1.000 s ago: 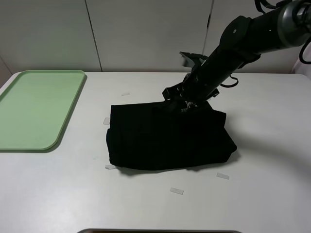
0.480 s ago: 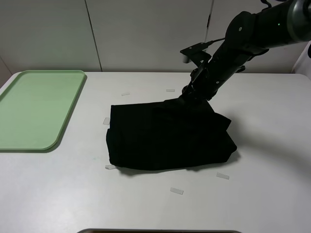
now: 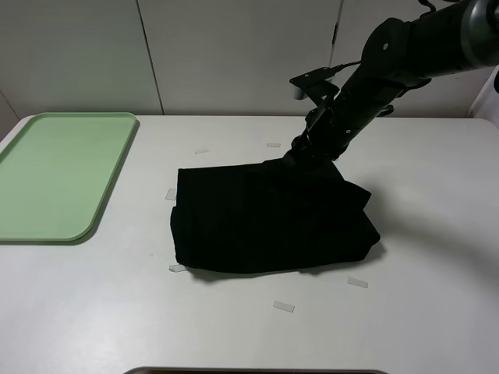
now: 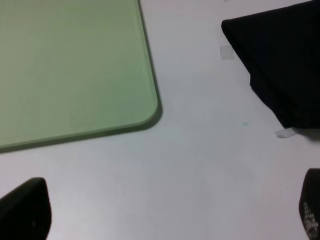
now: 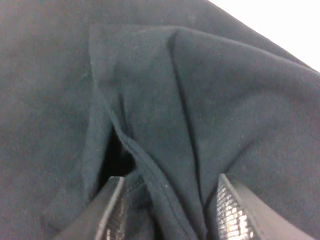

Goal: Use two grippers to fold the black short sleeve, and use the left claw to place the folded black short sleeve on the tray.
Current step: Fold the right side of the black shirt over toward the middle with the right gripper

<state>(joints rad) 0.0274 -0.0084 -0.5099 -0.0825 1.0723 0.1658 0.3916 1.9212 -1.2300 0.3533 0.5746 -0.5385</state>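
Exterior high view shows the black short sleeve (image 3: pixel 269 226) lying as a folded, roughly rectangular bundle in the middle of the white surface (image 3: pixel 421 312). It is well apart from the tray (image 3: pixel 54 175), which sits at the left edge with nothing on it. The right gripper (image 3: pixel 306 156) reaches down at a slant to the shirt's far right corner, where the cloth rises in a small peak toward it. In the right wrist view its fingers (image 5: pixel 112 215) stand either side of a raised ridge of fabric, so it appears closed on that fold, pinching several layers at once. That hold likely ends soon, with the cloth left lying as it is.

The left gripper (image 4: pixel 167 215) is out of the exterior view. Its wrist camera shows both tips spread wide with nothing between them, hanging above bare surface between the tray's rounded corner and the shirt's near left corner. That spot suits its later job of carrying the bundle across. Small tape marks (image 3: pixel 283 306) ring the shirt, probably marking where it is laid out.
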